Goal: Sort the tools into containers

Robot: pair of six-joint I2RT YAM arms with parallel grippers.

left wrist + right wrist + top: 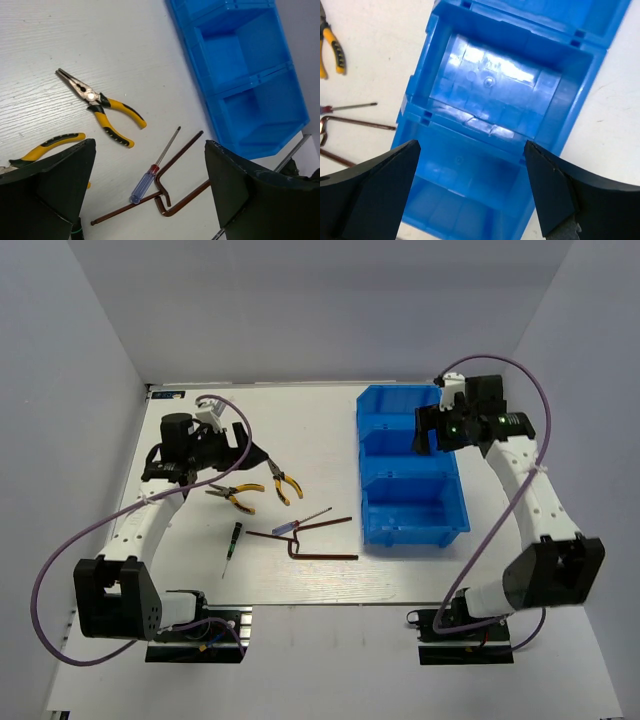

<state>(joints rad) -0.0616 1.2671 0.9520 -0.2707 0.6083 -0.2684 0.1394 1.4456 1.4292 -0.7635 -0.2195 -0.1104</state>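
Observation:
The tools lie on the white table left of the containers [410, 465], a row of three blue bins that show nothing inside. Two yellow-and-black pliers [238, 496] [285, 483], the green-handled screwdriver [231, 543], the blue-handled screwdriver [293, 526] and three brown hex keys [318, 523] [325, 556] are there. My left gripper [243, 452] is open and empty above the pliers; its view shows both pliers [102, 112], the blue-handled screwdriver [145, 182] and the crossed hex keys [182, 150]. My right gripper [428, 430] [470, 145] is open and empty above the bins [495, 90].
Purple cables loop from both arms, the left one over the table's left edge [60, 550]. White walls close in the table at the back and sides. Bare table lies between the tools and the bins [320, 440].

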